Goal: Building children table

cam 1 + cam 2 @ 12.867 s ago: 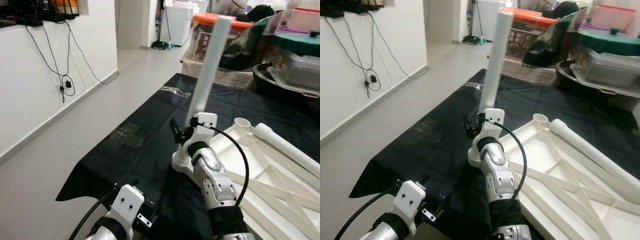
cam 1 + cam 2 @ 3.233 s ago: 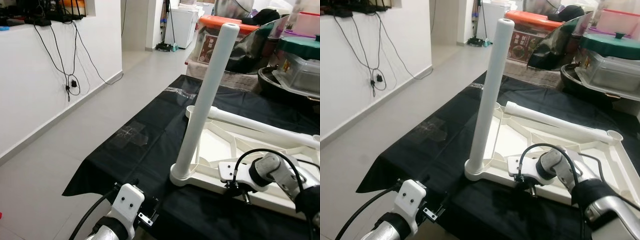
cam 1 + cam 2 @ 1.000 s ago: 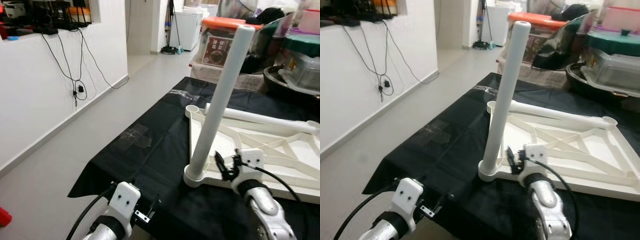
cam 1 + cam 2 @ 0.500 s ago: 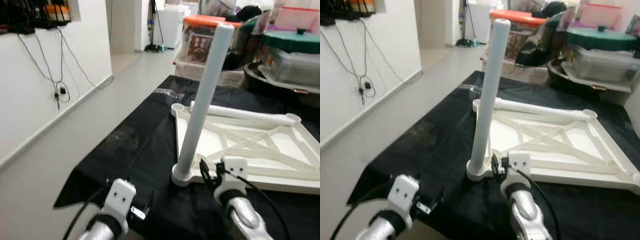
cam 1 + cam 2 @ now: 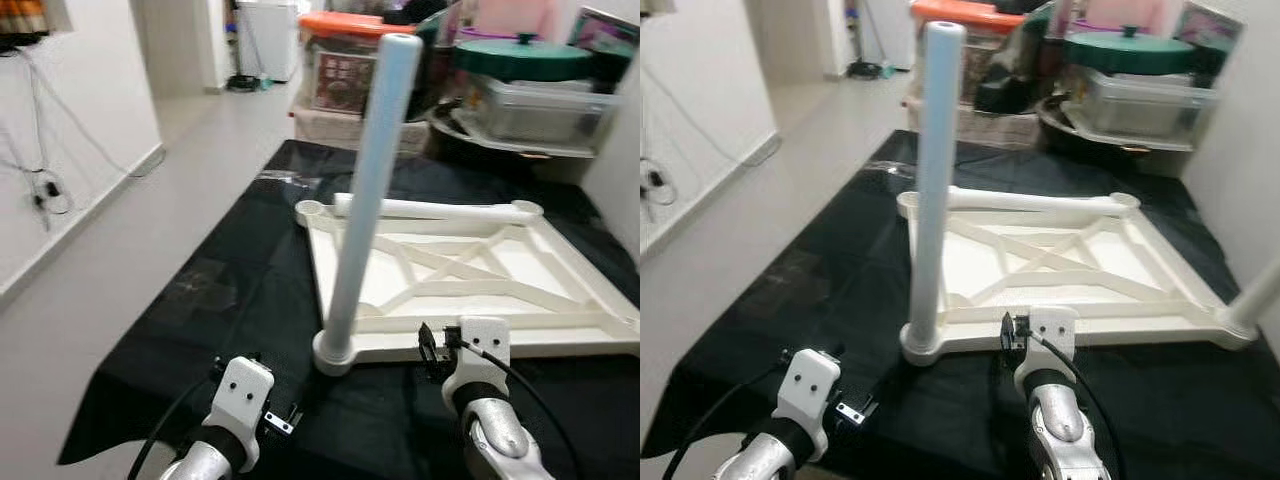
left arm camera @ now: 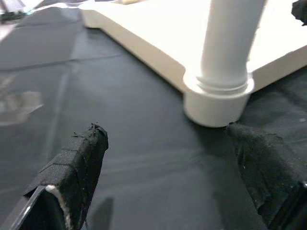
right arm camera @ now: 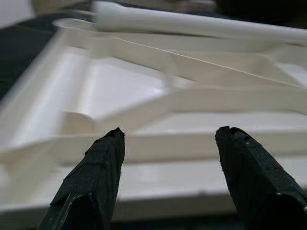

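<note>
Head view: the white tabletop lies upside down on the black cloth, one leg standing upright in its near corner. Right arm reaches toward the tabletop's near edge. Left wrist: left gripper spread wide, just short of the leg's base. Right wrist: right gripper spread, facing the tabletop's rim.

The table frame and upright leg are plain white (on a black cloth).
</note>
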